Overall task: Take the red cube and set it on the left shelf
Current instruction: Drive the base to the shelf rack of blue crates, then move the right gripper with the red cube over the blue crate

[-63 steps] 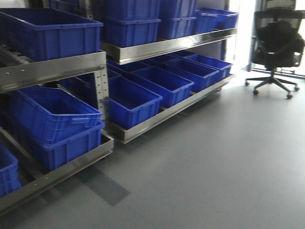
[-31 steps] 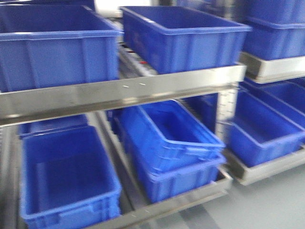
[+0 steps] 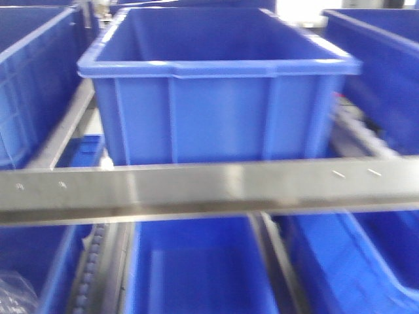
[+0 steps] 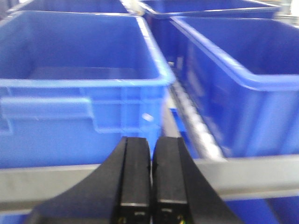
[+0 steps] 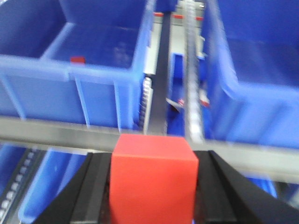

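Note:
The red cube fills the bottom of the right wrist view, with my right gripper shut on it and a black finger on each side. It hangs just short of the left shelf's steel rail, level with the blue crates. In the front view the left shelf is very close, with a large blue crate sitting behind its rail. My left gripper is shut with nothing in it, in front of the same kind of rail.
Blue crates stand side by side on the tier with roller tracks between them. More crates sit on the tier below. A small red mark shows on one crate's rim.
The front view has turned left and closed in on the rack. Floor and office chair have left the picture; one upper-tier crate and the steel rail now fill it.

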